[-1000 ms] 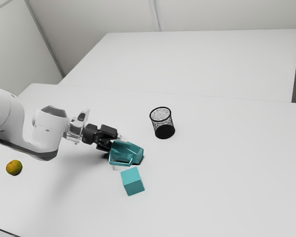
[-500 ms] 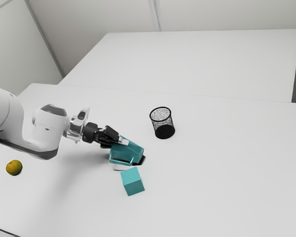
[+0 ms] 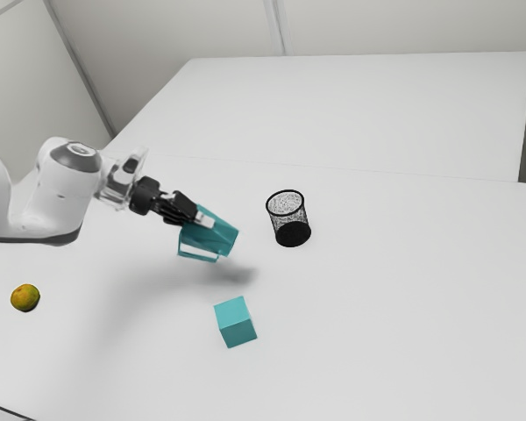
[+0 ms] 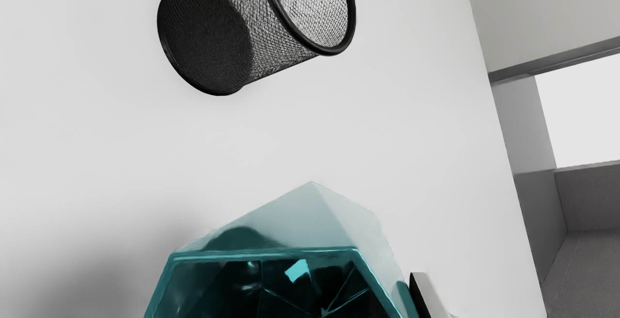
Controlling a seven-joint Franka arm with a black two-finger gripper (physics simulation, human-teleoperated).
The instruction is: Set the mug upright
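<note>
In the exterior view, with twelve at its top, the gripper [image 3: 203,219] is clamped on the teal mug [image 3: 214,239], which hangs tilted above the white table [image 3: 377,298], its handle toward seven o'clock. From the mug, the black mesh cup [image 3: 289,219] stands upright near three o'clock, the teal block [image 3: 236,323] sits between five and six, and the orange fruit [image 3: 24,297] lies well apart, between eight and nine.

In the wrist view, with twelve straight out from the gripper, the mug's open mouth faces the camera. One finger [image 4: 424,294] is against its three o'clock side; the mesh cup is beyond, near twelve.
</note>
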